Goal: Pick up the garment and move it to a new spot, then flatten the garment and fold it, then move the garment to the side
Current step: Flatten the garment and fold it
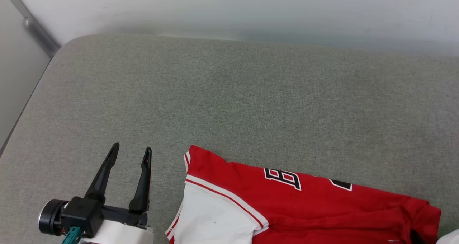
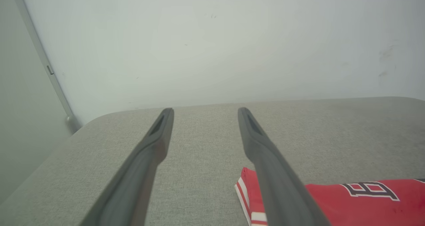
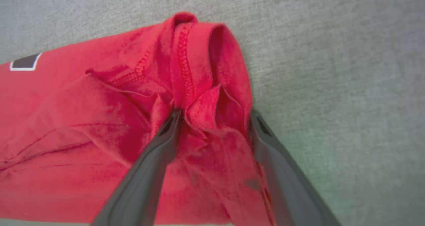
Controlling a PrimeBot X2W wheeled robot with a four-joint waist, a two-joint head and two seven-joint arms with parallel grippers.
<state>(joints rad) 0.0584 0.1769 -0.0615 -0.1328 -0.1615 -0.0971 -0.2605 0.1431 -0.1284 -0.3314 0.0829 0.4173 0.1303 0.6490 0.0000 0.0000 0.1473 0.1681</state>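
Head view: a red basketball-jersey garment (image 1: 304, 208) with a white short sleeve and red-white striped trim lies at the near right of the grey fabric-covered counter (image 1: 251, 93). Its black-and-white lettering faces up and its near part is cut off by the picture's edge.
Left pincer (image 1: 131, 148): open and empty, its two long dark fingers spread apart. It is over the near left of the counter, just left of the garment's sleeve corner and not touching it.
Right pincer (image 3: 215, 114): open in the right wrist view, fingers set wide. The tips are down at the garment's (image 3: 83, 119) rumpled right end, with a bunched fold of red cloth between them, unclamped.
Left wrist view: the garment's (image 2: 358, 202) striped corner shows beside the right finger.
Far side: a pale wall (image 1: 251, 7) runs behind the counter.
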